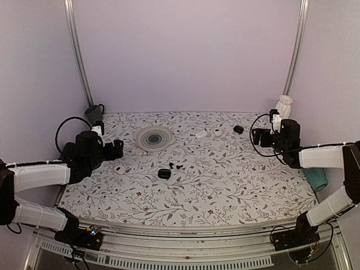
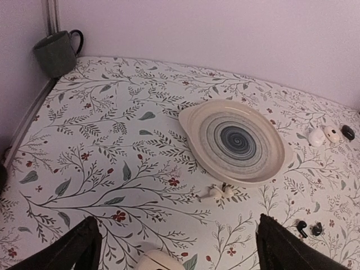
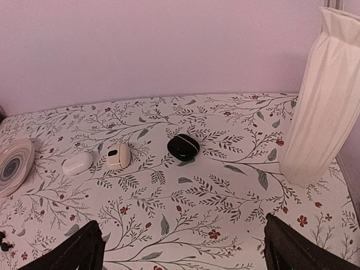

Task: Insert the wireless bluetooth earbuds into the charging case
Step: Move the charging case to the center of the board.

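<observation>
The black charging case (image 1: 163,174) lies mid-table. Two tiny black earbuds (image 1: 175,166) lie just behind it, apart from it. They also show in the left wrist view (image 2: 309,228) at the lower right and at the bottom-left edge of the right wrist view (image 3: 4,246). The case shows in neither wrist view. My left gripper (image 1: 118,148) (image 2: 179,247) is open and empty, well left of the case. My right gripper (image 1: 256,136) (image 3: 183,250) is open and empty at the back right, far from the case.
A smaller black lump (image 1: 238,129) (image 3: 183,147) and two white cases (image 1: 208,133) (image 3: 118,156) lie at the back. A third white case (image 1: 120,169) (image 2: 159,260) lies below my left gripper, with white earbuds (image 2: 215,193) near it. A plate (image 1: 154,138), mug (image 1: 94,114), white vase (image 3: 326,95) and teal cup (image 1: 318,179) stand around.
</observation>
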`<state>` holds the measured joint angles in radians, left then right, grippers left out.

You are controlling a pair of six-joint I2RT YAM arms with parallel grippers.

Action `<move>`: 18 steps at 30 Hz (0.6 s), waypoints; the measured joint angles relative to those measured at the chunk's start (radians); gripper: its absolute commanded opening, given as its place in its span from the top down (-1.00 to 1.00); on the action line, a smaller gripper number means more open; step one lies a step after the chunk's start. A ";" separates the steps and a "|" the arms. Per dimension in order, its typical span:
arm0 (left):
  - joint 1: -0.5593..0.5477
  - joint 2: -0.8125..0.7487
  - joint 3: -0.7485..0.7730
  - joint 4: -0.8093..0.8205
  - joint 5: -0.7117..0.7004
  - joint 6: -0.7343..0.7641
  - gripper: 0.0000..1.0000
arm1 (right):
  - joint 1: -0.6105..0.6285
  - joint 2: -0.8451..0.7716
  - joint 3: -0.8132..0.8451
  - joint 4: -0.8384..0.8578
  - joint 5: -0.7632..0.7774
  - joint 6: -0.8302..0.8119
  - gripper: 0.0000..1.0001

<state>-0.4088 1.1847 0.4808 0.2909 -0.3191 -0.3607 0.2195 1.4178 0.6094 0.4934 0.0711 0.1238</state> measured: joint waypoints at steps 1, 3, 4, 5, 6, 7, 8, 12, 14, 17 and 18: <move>0.000 -0.001 0.006 -0.006 0.018 -0.010 -0.92 | 0.001 0.004 0.019 -0.021 0.002 0.008 -0.98; 0.000 -0.006 0.014 -0.013 0.048 -0.030 -0.92 | 0.003 0.005 0.060 -0.081 0.007 0.030 -0.98; 0.000 -0.013 0.014 -0.017 0.062 -0.039 -0.92 | 0.003 0.005 0.081 -0.112 0.008 0.044 -0.98; 0.000 -0.024 0.014 -0.024 0.078 -0.053 -0.92 | 0.003 0.005 0.112 -0.158 0.010 0.062 -0.98; 0.000 -0.034 0.014 -0.027 0.086 -0.060 -0.92 | 0.003 0.005 0.141 -0.198 0.012 0.084 -0.98; 0.000 -0.046 0.014 -0.031 0.096 -0.068 -0.92 | 0.003 0.005 0.161 -0.226 0.013 0.103 -0.98; 0.000 -0.056 0.014 -0.034 0.103 -0.072 -0.92 | 0.003 0.004 0.183 -0.254 0.011 0.125 -0.98; 0.000 -0.115 0.014 -0.050 0.129 -0.097 -0.92 | -0.005 -0.015 0.203 -0.328 -0.083 0.185 -0.98; 0.000 -0.144 0.014 -0.058 0.137 -0.112 -0.92 | 0.003 -0.024 0.208 -0.366 -0.123 0.204 -0.98; 0.000 -0.156 0.034 -0.098 0.174 -0.139 -0.92 | 0.060 -0.026 0.246 -0.440 -0.135 0.224 -0.98; -0.004 -0.153 0.037 -0.103 0.185 -0.146 -0.92 | 0.093 -0.026 0.259 -0.457 -0.131 0.227 -0.98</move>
<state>-0.4126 1.0317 0.5175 0.1879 -0.1341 -0.5068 0.3130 1.3922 0.8688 0.0360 -0.0601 0.3511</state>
